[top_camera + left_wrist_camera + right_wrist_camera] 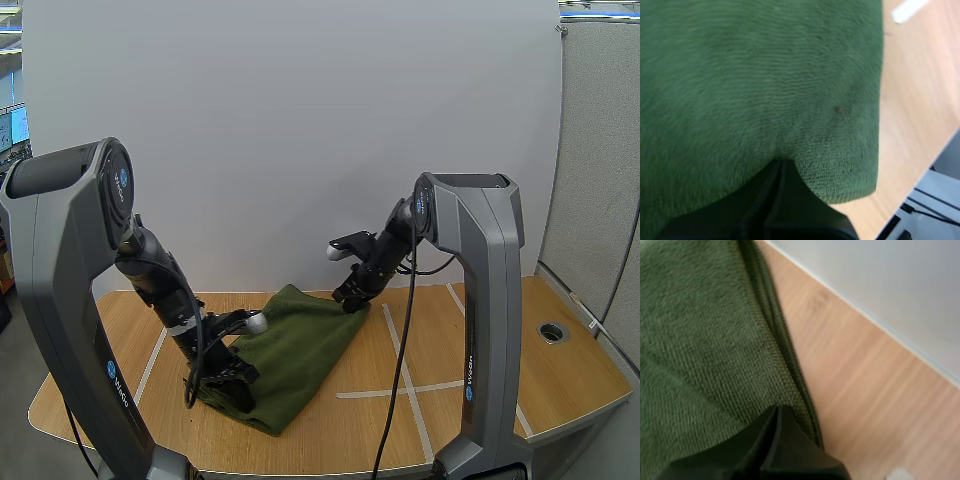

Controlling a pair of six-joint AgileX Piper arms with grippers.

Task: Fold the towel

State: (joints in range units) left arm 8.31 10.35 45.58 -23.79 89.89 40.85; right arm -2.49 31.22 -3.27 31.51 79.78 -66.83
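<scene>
Lying on the wooden surface [480,340] is one dark green towel [295,350], spread in a slanted shape from the back centre toward the front left in the high view. Seen from the middle of the towel, the left pincer [235,385] is at about 7 o'clock, on the near corner of the cloth. The right pincer [350,300] is at about 1 o'clock, on the far corner.

In the left wrist view the left pincer [780,165] has its two fingers pressed together as one dark wedge. The towel [755,80] puckers just at the tip, so the pincer is closed on the cloth. The rounded corner of the cloth hangs just beside the tip, at about 3 o'clock from it, with bare surface [920,90] beyond.

In the right wrist view the right pincer [776,412] is also drawn narrow, and its tip pinches the towel [695,340] next to the thick hem. From this tip the cloth spreads toward 10 o'clock and the wood of the surface [855,375] lies toward 2 o'clock.

The count is one towel, two pincers, and four white tape strips [405,370] on the surface. Most of the strips lie at 3 o'clock from the towel.
</scene>
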